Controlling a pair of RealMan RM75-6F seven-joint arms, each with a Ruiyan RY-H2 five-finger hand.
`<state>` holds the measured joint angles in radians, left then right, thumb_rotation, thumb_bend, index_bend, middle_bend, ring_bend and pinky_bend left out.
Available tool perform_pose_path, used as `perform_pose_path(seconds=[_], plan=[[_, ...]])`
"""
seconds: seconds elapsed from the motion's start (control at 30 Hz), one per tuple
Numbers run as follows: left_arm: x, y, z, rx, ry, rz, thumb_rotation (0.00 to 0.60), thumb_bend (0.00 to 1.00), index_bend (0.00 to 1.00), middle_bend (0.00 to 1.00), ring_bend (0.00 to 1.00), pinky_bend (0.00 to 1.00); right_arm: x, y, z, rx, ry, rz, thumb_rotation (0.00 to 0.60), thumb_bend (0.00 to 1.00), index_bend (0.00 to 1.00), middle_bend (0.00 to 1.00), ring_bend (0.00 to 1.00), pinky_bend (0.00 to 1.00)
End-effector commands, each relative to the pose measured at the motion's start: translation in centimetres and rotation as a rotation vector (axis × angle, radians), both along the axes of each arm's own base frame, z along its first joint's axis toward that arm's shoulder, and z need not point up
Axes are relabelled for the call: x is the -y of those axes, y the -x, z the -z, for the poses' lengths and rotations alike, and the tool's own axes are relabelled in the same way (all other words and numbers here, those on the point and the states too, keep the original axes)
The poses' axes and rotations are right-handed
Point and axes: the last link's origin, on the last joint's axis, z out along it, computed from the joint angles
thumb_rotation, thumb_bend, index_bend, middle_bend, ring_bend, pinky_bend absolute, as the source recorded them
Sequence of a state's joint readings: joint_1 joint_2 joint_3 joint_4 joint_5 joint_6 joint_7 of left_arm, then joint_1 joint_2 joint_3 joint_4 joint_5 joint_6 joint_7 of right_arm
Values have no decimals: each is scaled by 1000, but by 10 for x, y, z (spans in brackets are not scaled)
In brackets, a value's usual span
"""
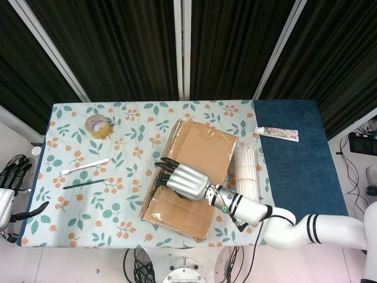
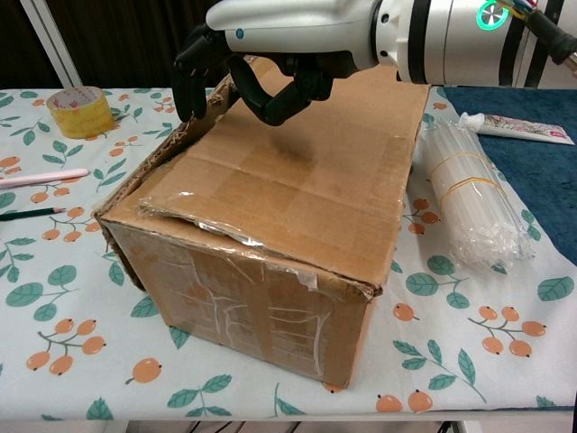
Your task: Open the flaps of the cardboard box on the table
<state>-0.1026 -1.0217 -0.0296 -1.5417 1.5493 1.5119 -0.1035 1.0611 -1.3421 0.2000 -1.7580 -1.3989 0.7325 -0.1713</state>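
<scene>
The cardboard box [image 2: 279,216] stands in the middle of the table [image 1: 288,171], on the flower-patterned cloth [image 1: 118,171], with its top flaps down. The left flap is a little raised along its left edge, and loose clear tape hangs at the front seam.

The right hand [image 2: 270,54] is over the far left part of the box top. Its dark fingers [image 2: 189,68] curl downward at the left edge of the flap, and the thumb bends under the palm toward the top surface. From the chest view the fingertips seem to reach the flap edge — but I cannot tell if they really grip it, and nothing is seen closed inside the hand. In the head view the same hand [image 1: 184,178] lies across the left half of the box, palm down.

The left hand [image 1: 13,177] is at the left border of the head view, beside the table and well apart from the box (its fingers are partly cut off, so its state is not clear).

On the cloth left of the box lie a roll of tape [image 1: 98,125], a white stick [image 1: 85,166] and a dark pencil [image 1: 84,184]. Just beside the box on the right is a bundle of clear straws [image 2: 469,194], and further right — on the blue part — a tube [image 1: 277,134].
</scene>
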Motion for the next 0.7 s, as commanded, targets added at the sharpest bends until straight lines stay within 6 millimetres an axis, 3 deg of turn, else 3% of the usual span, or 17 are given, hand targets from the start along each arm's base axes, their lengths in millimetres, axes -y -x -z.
perform_pose_path(seconds=[0.03,0.37,0.7], plan=[[0,1,-1,1,-1,-2,221,124,91,70,58,187,0,0,3,-12,-2,1,600,1000,296,268,0,0],[1,3,0,6,0,-5,222,124,91,70,58,187,-1,0,3,-29,6,6,600,1000,301,270,0,0],[1,4,0,7,-1,-5,222,124,91,70,58,187,-1,1,0,-51,17,7,600,1000,381,343,0,0]])
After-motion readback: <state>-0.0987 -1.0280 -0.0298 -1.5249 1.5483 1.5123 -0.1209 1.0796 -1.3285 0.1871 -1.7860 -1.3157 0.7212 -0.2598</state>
